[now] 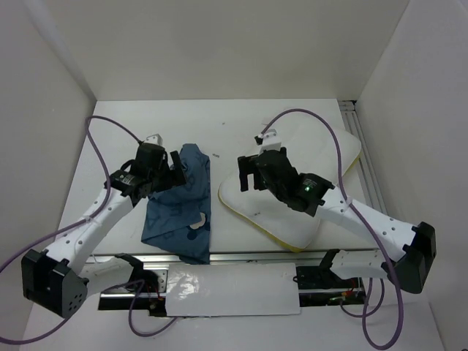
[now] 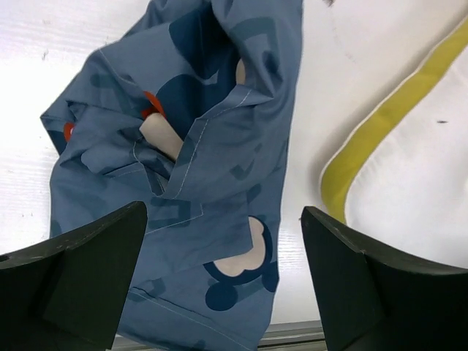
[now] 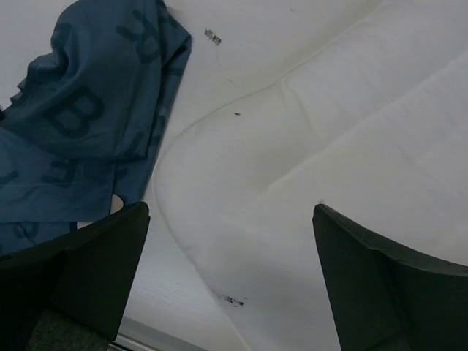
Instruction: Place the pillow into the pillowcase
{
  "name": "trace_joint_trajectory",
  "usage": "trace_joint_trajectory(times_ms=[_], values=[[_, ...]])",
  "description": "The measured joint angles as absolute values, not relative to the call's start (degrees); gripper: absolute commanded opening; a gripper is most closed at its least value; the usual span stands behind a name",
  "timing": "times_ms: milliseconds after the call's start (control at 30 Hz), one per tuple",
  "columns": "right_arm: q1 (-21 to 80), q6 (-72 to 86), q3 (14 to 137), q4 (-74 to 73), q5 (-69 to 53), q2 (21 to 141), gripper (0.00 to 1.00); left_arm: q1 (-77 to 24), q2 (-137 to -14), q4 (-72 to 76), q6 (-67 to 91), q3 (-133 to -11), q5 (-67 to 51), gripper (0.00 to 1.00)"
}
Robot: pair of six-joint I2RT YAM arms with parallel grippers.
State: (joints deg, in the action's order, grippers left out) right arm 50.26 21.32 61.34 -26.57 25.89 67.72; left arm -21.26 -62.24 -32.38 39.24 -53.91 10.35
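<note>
My left hand (image 2: 223, 252): spread wide, empty; pillowcase (image 2: 219, 146) crumpled beneath it. My right hand (image 3: 230, 245): wide, empty; pillow (image 3: 329, 146) beneath it. Pillow wholly outside; insertion, I judge, not begun.

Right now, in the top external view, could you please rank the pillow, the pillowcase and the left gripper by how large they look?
Largest: the pillow, even though it is partly hidden.
Next: the pillowcase, crumpled narrow.
Smallest: the left gripper, though it sits higher, nearer the camera.

Open gap between pillowcase (image 1: 175, 219) and pillow (image 1: 311, 146)
</note>
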Motion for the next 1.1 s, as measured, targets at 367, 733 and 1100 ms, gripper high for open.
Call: trace_joint_trajectory(times_ms=[367,733,1100], values=[[53.0,18.1,61.4,-25.0,11.3,73.2,1.0,-21.3,-76.0,-30.7,37.8,-54.0,12.1,0.81],[69.0,19.8,62.9,-20.6,5.7,92.6,0.96,-18.8,-87.4,-27.4,36.5,-57.5,10.9,0.0],[73.2,25.5,68.6,-18.1,8.7,108.3,0.43,-16.2,-82.9,-28.0,36.0,-58.1,10.1,0.0]])
